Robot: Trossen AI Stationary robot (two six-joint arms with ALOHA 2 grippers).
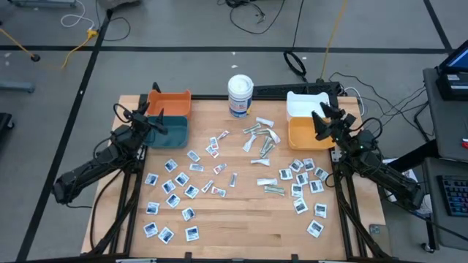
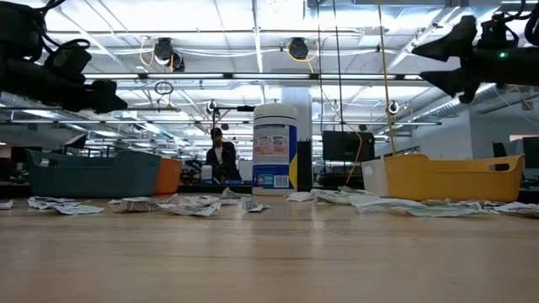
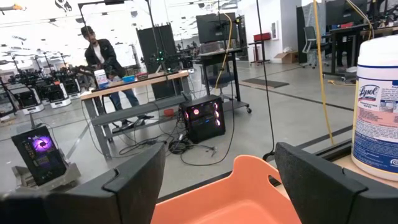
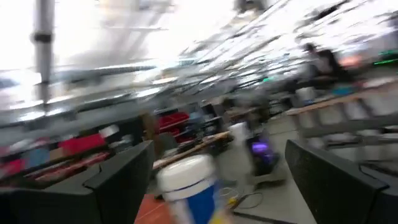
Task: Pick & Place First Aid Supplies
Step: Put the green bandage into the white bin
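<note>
Lying flat and crinkled across the pale wooden table (image 1: 241, 226), in front of the tall white cylindrical tub (image 1: 240, 96): dozens of first aid supplies (image 1: 191, 191), mostly square white-and-blue sachets, plus a cluster of narrow grey strips (image 1: 260, 139) just before the tub. Flanking the tub, four smooth plastic bins: teal (image 1: 170, 129) and orange (image 1: 170, 101) left, yellow-orange (image 1: 306, 133) and white (image 1: 306, 104) right. Hovering with fingers spread and holding nothing: left gripper (image 1: 155, 126) over the teal bin, right gripper (image 1: 327, 118) at the yellow-orange bin.
</note>
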